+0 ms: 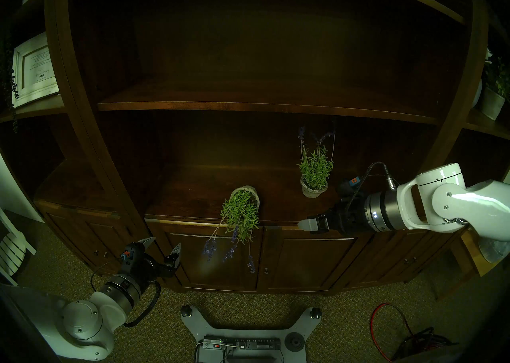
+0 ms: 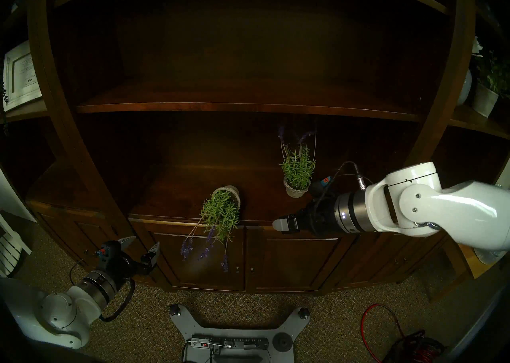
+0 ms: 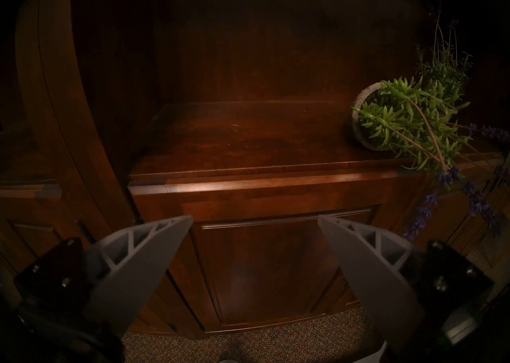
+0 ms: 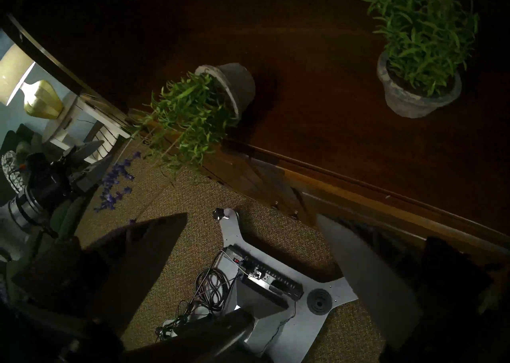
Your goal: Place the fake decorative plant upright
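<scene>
The fake plant [image 1: 242, 210] lies tipped on its side on the wooden ledge [image 1: 193, 199]. Its grey pot [image 1: 249, 192] points back, and its green leaves and purple flowers hang over the front edge. It also shows as the tipped plant [image 2: 223, 210], [image 3: 400, 122], [image 4: 198, 105]. My right gripper [image 1: 303, 225] hovers open and empty at the ledge's front edge, a little to the right of the plant and apart from it; the right gripper [image 4: 251, 216] shows spread fingers. My left gripper [image 1: 164, 243] is open and empty, low and to the left, in front of the cabinet doors, seen too as the left gripper [image 3: 255, 217].
A second, like plant [image 1: 314, 177] stands upright in its pot at the back right of the ledge. A shelf board [image 1: 248, 105] runs above. Side shelves hold a framed picture [image 1: 34, 69] and a potted plant [image 1: 494, 89]. The robot base [image 1: 234, 337] and a red cable [image 1: 386, 323] lie on the carpet.
</scene>
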`<state>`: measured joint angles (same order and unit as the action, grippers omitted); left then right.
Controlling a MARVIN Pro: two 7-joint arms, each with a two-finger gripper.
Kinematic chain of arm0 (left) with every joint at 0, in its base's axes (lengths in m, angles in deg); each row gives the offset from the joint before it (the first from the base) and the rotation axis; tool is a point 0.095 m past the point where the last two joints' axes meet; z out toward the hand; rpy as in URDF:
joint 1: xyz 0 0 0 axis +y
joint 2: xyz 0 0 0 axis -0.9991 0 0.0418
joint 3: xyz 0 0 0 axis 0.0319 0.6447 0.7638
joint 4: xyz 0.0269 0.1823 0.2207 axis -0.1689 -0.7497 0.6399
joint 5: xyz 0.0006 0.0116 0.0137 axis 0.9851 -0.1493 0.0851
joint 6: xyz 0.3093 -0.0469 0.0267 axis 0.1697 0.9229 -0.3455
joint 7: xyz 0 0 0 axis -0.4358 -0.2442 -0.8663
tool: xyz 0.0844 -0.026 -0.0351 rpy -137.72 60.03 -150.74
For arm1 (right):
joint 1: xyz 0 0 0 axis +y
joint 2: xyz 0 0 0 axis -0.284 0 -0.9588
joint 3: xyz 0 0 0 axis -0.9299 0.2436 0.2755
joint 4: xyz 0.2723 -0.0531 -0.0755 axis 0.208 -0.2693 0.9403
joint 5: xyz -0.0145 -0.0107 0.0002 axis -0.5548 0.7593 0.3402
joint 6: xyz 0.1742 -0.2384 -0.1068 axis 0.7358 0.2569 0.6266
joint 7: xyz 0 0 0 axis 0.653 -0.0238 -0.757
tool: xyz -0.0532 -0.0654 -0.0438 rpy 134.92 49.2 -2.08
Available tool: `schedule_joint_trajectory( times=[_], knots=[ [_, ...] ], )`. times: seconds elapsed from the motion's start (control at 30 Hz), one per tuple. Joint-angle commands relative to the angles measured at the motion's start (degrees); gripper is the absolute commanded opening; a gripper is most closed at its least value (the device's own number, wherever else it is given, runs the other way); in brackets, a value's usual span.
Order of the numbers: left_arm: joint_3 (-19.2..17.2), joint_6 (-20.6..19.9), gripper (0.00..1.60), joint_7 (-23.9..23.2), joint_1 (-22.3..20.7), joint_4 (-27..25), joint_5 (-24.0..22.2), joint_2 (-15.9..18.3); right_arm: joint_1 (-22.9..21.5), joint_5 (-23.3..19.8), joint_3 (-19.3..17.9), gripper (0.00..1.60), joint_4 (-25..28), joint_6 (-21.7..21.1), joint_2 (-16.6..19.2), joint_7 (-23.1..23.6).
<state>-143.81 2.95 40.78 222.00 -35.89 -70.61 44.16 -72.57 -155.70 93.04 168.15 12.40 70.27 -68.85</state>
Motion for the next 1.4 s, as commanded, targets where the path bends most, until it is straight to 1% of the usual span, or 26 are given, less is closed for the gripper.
schedule_joint_trajectory(
  times=[0.0, 0.7, 1.37],
  knots=[
    [-0.6, 0.3, 1.60, 0.0, -0.6, -0.4, 0.1, 0.0, -1.7, 2.2, -0.4, 1.60, -0.1, 1.4, -0.1, 2.8],
    [-0.6, 0.2, 1.60, 0.0, -0.6, -0.5, 0.1, 0.0, -2.6, 7.8, 2.1, 1.60, -1.5, 4.5, -0.1, 9.9],
    [-0.6, 0.2, 1.60, 0.0, -0.7, -0.5, 0.1, 0.0, -3.4, 12.9, 5.0, 1.60, -4.5, 8.6, -0.1, 18.2]
  ],
)
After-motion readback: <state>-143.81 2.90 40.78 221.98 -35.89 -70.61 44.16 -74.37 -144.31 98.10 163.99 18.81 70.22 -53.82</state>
